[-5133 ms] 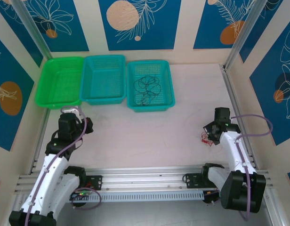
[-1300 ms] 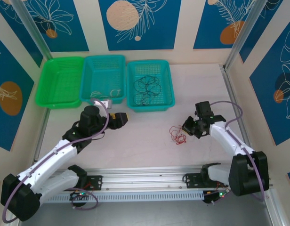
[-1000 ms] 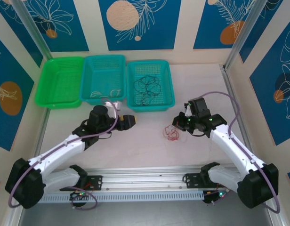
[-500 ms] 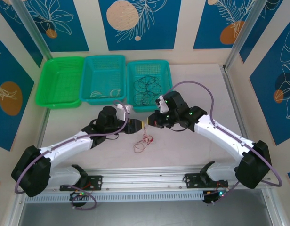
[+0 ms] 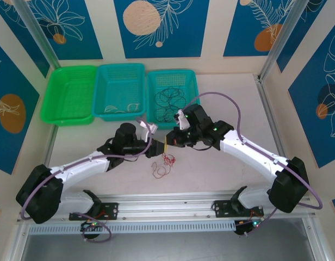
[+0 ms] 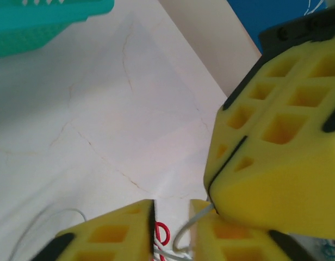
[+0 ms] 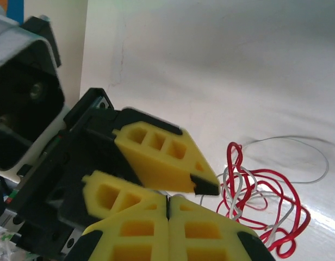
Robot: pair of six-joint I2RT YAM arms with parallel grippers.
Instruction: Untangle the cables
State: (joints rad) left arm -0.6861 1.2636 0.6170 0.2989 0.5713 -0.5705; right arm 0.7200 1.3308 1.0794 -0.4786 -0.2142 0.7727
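Pale tabletop (image 5: 222, 103) below: my right gripper (image 5: 169, 143) is clamped shut on the white cable (image 5: 163, 163), which trails down mid-table with the red one. My left gripper (image 5: 160, 148), just beside it, stands at a slit around those strands; whether it pinches them, I cannot tell. A black cable (image 5: 170, 100) lies in the right teal basket (image 5: 173, 73).

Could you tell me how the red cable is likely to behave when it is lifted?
Probably floppy: the red cable lies in loose, irregular loops, holding no shape. Likely very light, since it is thin. Lifting it may drag the white cable along, as the two look intertwined.
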